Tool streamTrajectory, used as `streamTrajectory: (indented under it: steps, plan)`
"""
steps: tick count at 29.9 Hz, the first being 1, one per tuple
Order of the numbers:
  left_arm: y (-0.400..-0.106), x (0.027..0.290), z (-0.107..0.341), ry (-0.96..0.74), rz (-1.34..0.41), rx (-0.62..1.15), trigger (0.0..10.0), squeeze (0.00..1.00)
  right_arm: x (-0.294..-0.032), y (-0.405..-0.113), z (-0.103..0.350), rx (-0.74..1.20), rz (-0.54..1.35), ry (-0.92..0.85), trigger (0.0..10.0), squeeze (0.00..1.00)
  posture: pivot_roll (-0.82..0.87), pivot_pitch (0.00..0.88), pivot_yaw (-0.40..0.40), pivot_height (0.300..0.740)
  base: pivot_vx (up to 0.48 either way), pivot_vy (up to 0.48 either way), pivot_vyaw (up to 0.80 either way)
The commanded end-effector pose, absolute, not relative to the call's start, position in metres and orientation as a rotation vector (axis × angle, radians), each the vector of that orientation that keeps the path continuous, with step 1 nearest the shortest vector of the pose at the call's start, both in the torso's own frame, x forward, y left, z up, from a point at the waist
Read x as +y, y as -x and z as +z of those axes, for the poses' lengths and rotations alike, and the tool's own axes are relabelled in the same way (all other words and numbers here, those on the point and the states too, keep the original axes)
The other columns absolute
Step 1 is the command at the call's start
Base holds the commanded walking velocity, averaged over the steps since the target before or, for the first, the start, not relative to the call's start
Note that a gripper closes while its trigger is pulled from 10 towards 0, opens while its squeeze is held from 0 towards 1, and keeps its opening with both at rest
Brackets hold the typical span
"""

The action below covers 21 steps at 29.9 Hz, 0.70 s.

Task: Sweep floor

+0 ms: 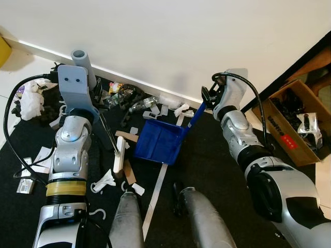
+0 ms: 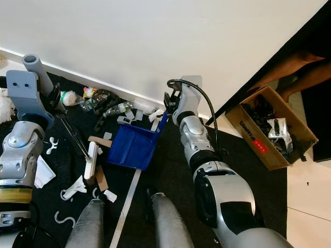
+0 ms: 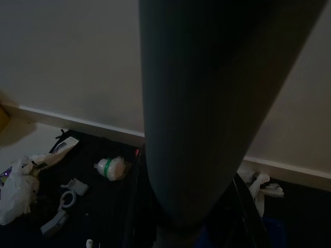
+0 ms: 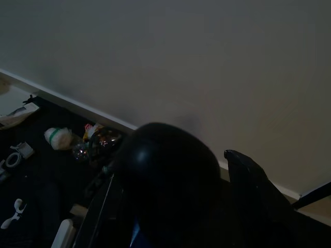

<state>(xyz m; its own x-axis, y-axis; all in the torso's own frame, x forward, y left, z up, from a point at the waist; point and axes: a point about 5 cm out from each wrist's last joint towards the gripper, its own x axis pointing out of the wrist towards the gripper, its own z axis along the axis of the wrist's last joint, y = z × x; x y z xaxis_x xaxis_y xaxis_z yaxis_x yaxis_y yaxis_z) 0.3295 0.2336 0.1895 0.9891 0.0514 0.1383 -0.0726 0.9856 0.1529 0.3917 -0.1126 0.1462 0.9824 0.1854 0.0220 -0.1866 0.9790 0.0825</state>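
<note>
Dustpan [image 1: 160, 140] lies on the black mat, open side toward the broom head on the left. Right gripper [image 1: 208, 96] closes on its blue handle [image 1: 196, 114]. Left gripper [image 1: 94, 91] apparently clamps the grey broom pole [image 1: 81, 60] beside the dustpan; its finger spread cannot be told.

Dustpan [image 1: 159, 140] set on the mat [image 1: 217, 160], litter strewn behind it along the wall [image 1: 170, 46].
The broom head [image 1: 120, 154] is seen just left of the dustpan; a cardboard box [image 1: 289, 121] is placed well to the right, off the mat.
</note>
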Motion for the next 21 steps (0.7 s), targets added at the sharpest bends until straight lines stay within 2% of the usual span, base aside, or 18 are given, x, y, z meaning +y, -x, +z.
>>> streamTrajectory:
  steps: [1,3,4,6,7,21]
  plan:
    - [-0.3287,0.2288,0.1802,-0.127,0.042,-0.106,10.0,0.00,-0.1182,-0.3899,0.1379,0.028,0.172,-0.079,10.0,0.00,0.13,0.333,-0.162,0.740,0.000,0.000,0.00]
    - [-0.3288,0.2293,0.1805,-0.128,0.043,-0.106,10.0,0.00,-0.1182,-0.3899,0.1378,0.030,0.172,-0.079,10.0,0.00,0.13,0.334,-0.162,0.740,0.000,0.000,0.00]
    - [-0.3290,0.2296,0.1807,-0.130,0.043,-0.106,10.0,0.00,-0.1181,-0.3899,0.1376,0.032,0.175,-0.084,7.6,0.00,0.13,0.333,-0.162,0.740,0.000,0.000,0.00]
    - [-0.3291,0.2298,0.1807,-0.131,0.043,-0.106,10.0,0.00,-0.1179,-0.3899,0.1375,0.034,0.178,-0.088,7.6,0.00,0.14,0.332,-0.162,0.740,0.000,0.000,0.00]
    - [-0.3294,0.2300,0.1809,-0.131,0.044,-0.106,10.0,0.00,-0.1176,-0.3898,0.1371,0.037,0.180,-0.094,0.0,0.00,0.13,0.332,-0.164,0.740,0.000,0.000,0.00]
    - [-0.3335,0.2306,0.1834,-0.130,0.048,-0.112,10.0,0.00,-0.1198,-0.3915,0.1401,0.033,0.164,-0.116,0.0,0.00,0.12,0.317,-0.163,0.740,0.000,0.000,0.00]
